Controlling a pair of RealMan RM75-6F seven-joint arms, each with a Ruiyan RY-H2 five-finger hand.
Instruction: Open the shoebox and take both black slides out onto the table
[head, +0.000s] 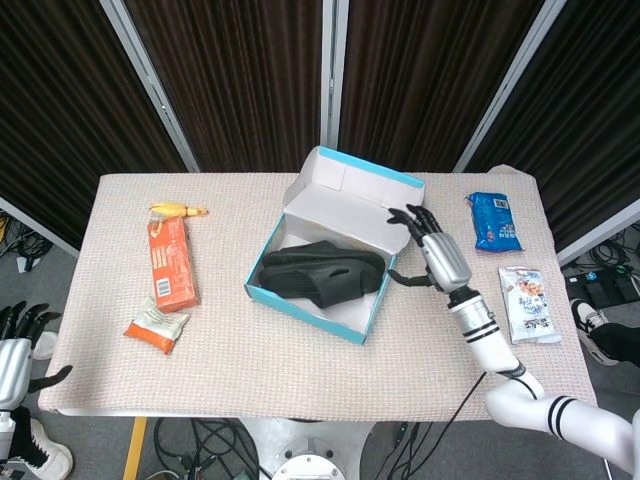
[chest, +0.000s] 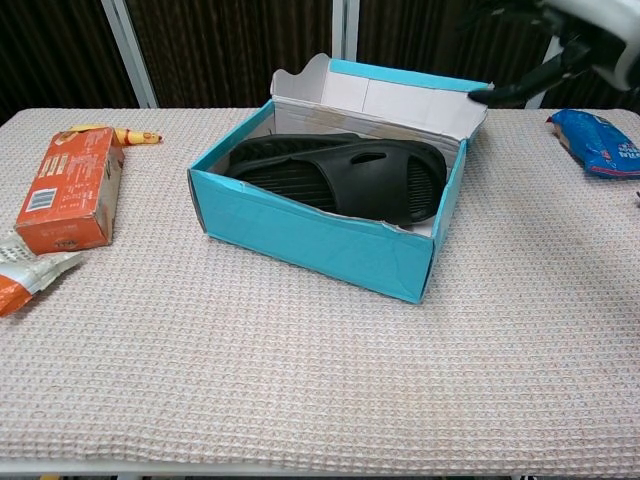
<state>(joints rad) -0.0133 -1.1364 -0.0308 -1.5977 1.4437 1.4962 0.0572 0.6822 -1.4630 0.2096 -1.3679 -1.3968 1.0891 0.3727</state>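
Note:
The teal shoebox (head: 300, 300) (chest: 300, 235) sits mid-table with its lid (head: 345, 200) (chest: 380, 95) folded back and leaning away. Black slides (head: 320, 275) (chest: 340, 175) lie inside it, stacked so I cannot tell them apart. My right hand (head: 432, 252) (chest: 560, 45) hovers at the box's right rear corner, fingers spread, holding nothing; its fingertips (chest: 480, 95) are close to the lid's right edge. My left hand (head: 15, 345) is out past the table's left edge, fingers apart, empty.
An orange carton (head: 172, 262) (chest: 70, 188), a banana (head: 178, 209) (chest: 115, 134) and an orange snack packet (head: 156, 328) (chest: 25, 275) lie at the left. A blue snack bag (head: 494, 222) (chest: 595, 140) and a white packet (head: 528, 305) lie at the right.

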